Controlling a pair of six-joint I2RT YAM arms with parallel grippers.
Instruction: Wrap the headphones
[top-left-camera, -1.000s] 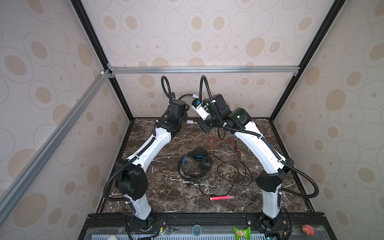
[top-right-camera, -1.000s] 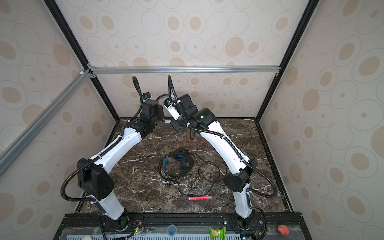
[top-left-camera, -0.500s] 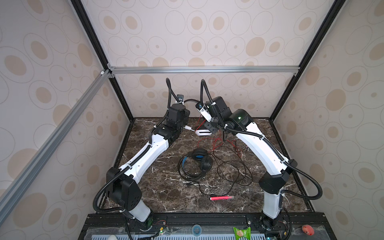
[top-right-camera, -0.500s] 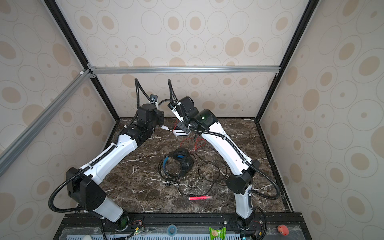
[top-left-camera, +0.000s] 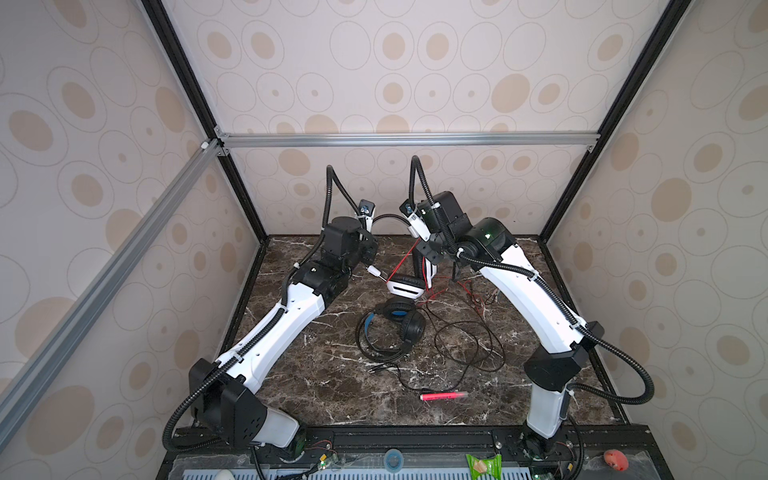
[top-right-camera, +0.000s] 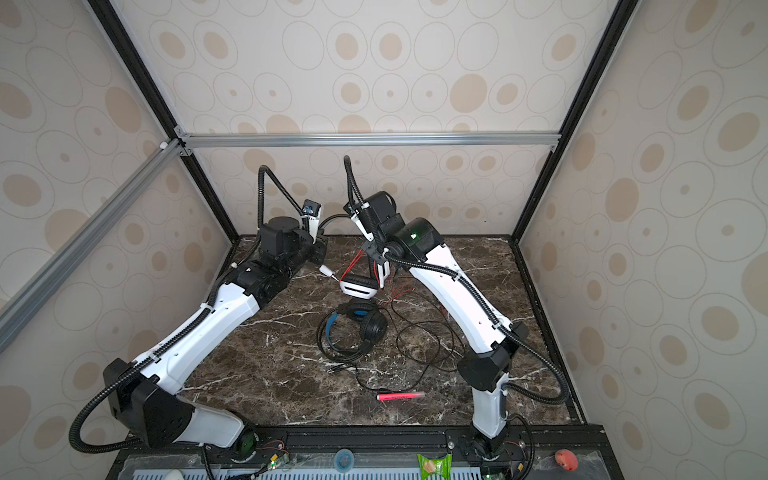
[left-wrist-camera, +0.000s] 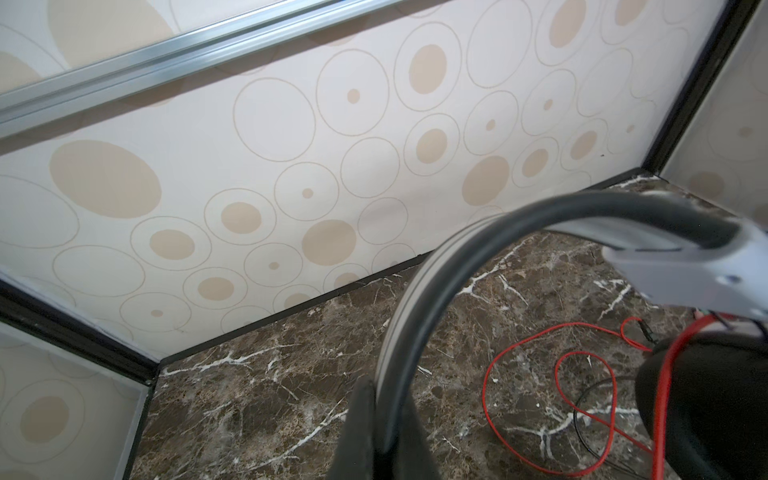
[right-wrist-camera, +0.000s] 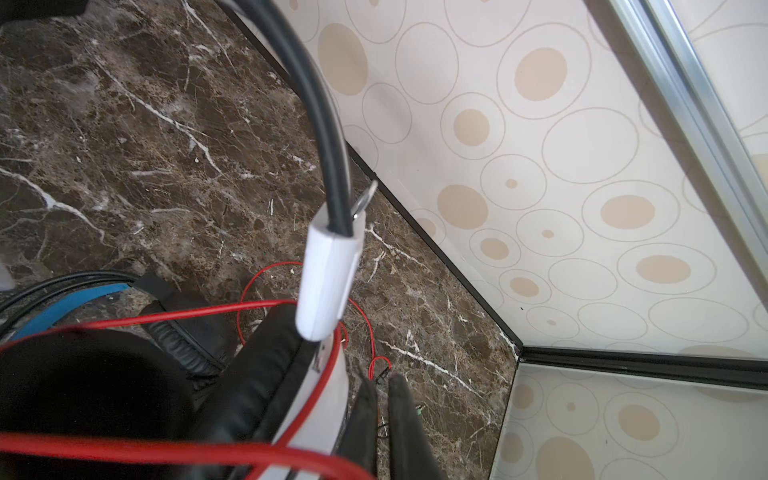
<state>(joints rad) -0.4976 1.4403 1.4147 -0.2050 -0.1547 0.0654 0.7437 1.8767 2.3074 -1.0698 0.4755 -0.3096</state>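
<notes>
The white headphones hang at the back middle, one striped cup low over the marble, just behind the black headphones that lie flat. My left gripper is shut on the white pair's grey-black band, which arches over to its white slider. Beside the white cup my right gripper has its fingers nearly together, and the thin red cord runs taut into them. The rest of that red cord trails loose on the table.
The black headset's cord lies in loose loops right of centre on the marble table. A pink-red pen rests near the front edge. Patterned walls close in the back and both sides.
The white headphones have come down from up between the arms to just above the table. My left elbow has swung out toward the front left. My right fingers have parted slightly.
</notes>
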